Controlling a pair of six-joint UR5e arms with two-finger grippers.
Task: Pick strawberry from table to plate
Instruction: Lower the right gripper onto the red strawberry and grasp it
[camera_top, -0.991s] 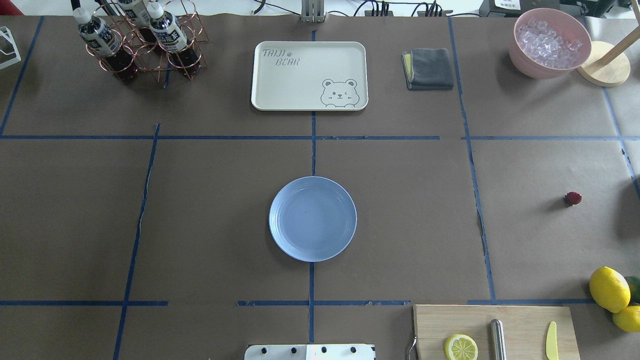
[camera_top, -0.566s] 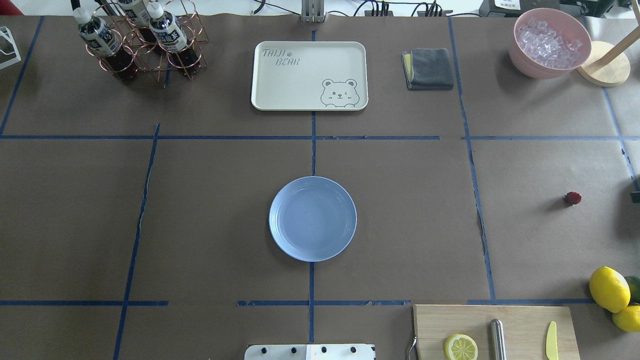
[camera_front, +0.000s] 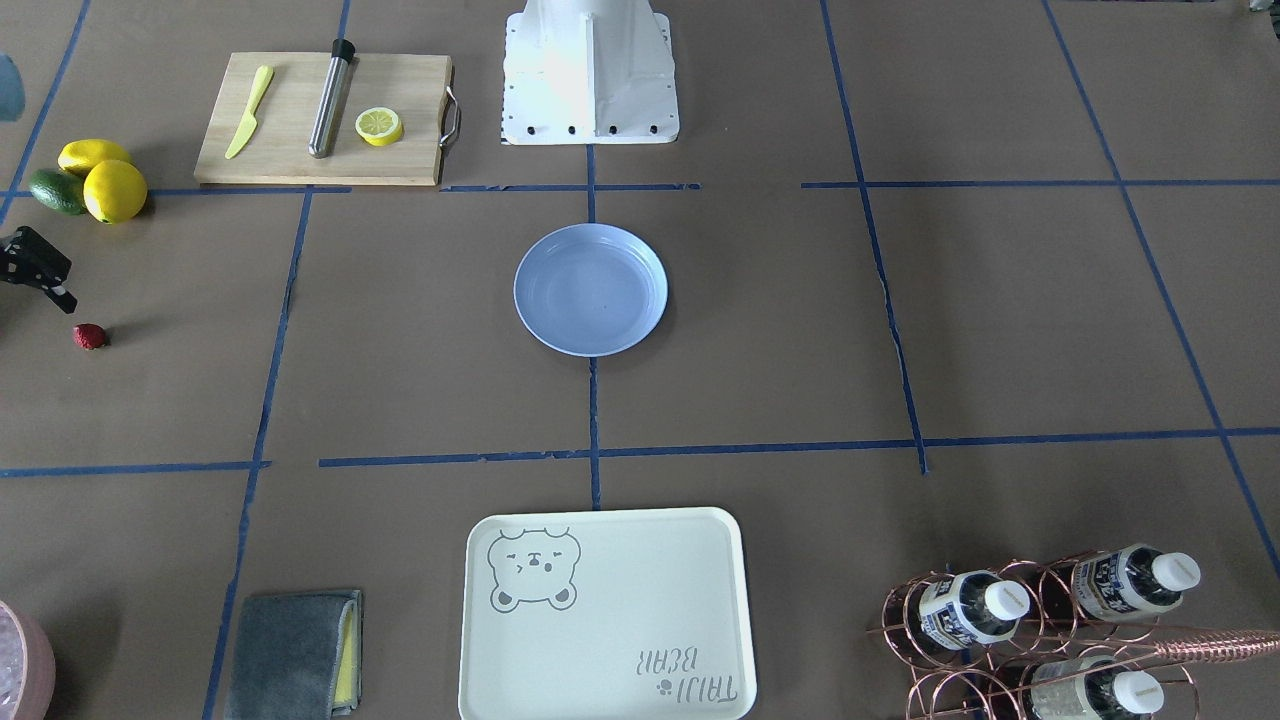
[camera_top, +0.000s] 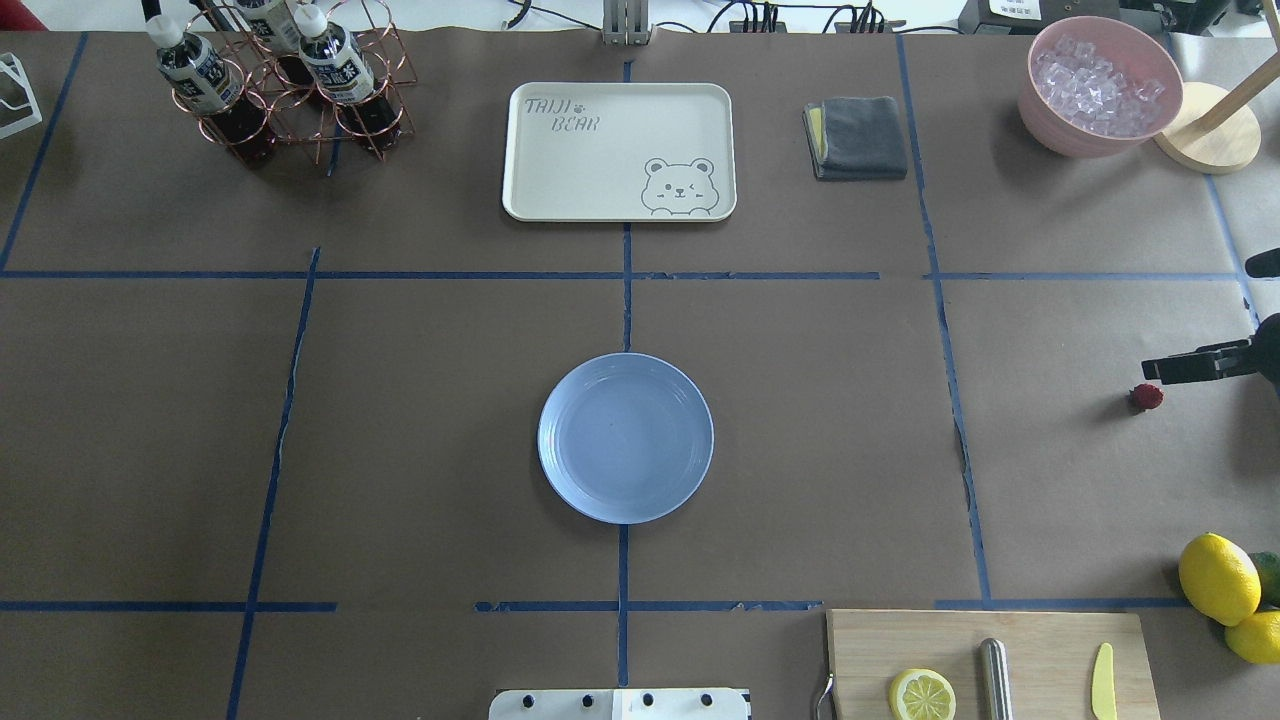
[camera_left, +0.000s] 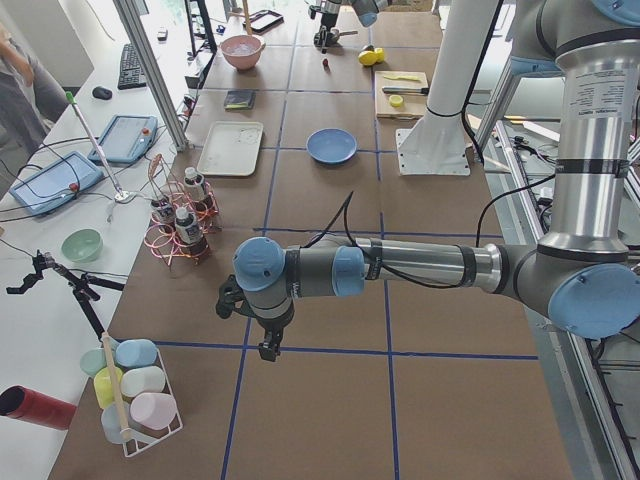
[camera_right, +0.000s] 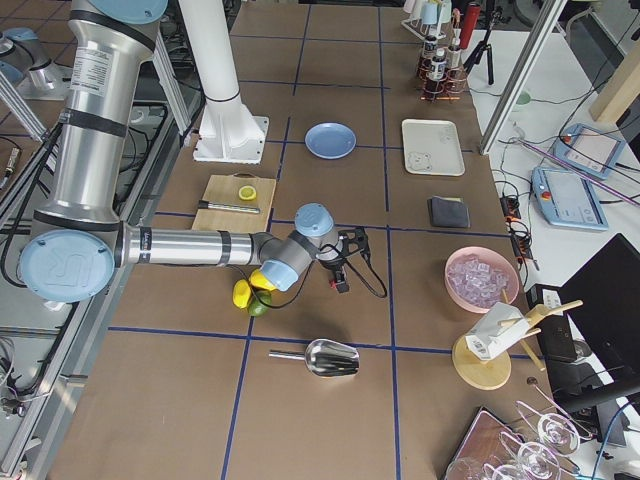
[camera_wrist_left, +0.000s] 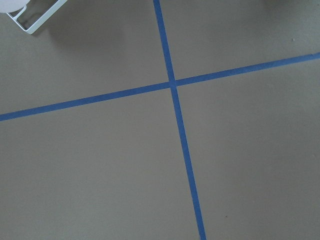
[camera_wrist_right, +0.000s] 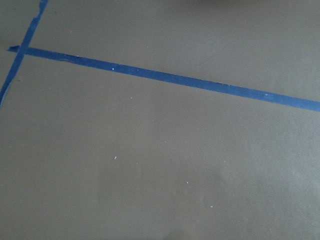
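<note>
Strawberry (camera_front: 90, 336), small and dark red, sits on the brown paper-covered desk (camera_front: 800, 330) out at the robot's right end in the front-facing view. It is well apart from the round light-blue plate (camera_front: 590, 289), which lies bare at the middle. The black right hand (camera_front: 40, 272) pokes in at the frame's edge just beside the berry, on its outer side, touching nothing.

From overhead, one dark finger of that hand reaches in from the right edge, its tip just beside the strawberry (camera_top: 1146, 397). The two views disagree on which side of the tip the berry lies, so I'd judge the hand hangs above the desk, nearly over it, with a short drop to go. How wide it stands I cannot tell, since most of it is cut off. The berry is too small to show a long axis.

From the left end, the left hand (camera_left: 268, 345) hovers over bare desk at the opposite end, far from the fruit; its opening cannot be judged. The right arm is plainly the nearer.

From the right end, the right hand hangs low over the desk, and I can't make out the berry.

Both wrist cameras show only brown paper and blue tape lines (camera_wrist_left: 172, 85), save for a corner of a white rack in the left one.
</note>
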